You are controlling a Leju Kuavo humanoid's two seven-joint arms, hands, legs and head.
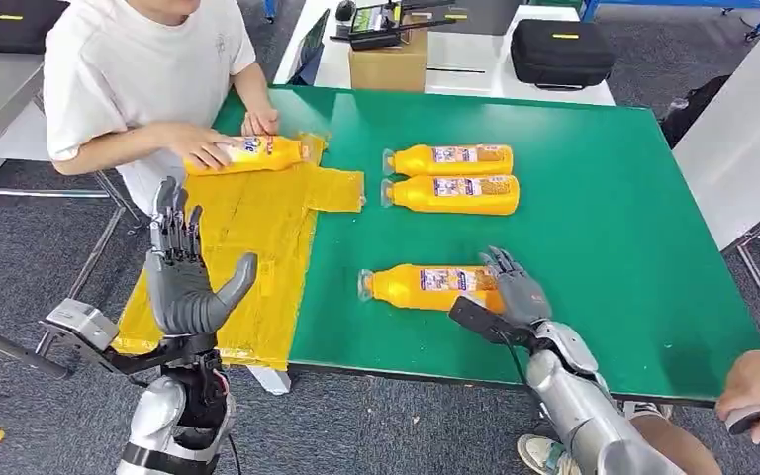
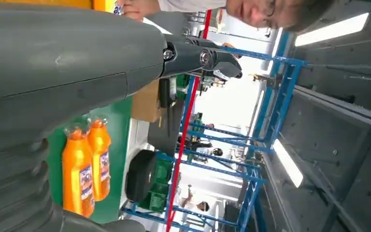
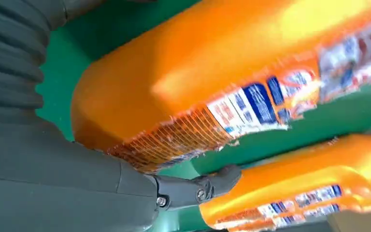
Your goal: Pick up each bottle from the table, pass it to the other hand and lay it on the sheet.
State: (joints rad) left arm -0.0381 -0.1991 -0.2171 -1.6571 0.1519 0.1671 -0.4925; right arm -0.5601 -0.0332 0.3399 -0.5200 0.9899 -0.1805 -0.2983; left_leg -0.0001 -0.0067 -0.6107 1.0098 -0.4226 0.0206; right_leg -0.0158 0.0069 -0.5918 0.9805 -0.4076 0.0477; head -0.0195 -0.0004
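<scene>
Bottle lies against right hand, fingers seemingly touching base, grasp unclear; left hand spread, empty.

Silver jointed arms, grey ribbed wrist covers, dark-fingered left robot hand, right robot hand

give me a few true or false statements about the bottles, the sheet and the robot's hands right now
1. Three bottles lie on the bare green table. True.
2. The left hand holds a bottle. False: it is raised, open and empty.
3. The right hand is at the base of the nearest bottle. True.
4. The yellow sheet has no bottle on it. False: one bottle lies there, under a person's hand.
</scene>
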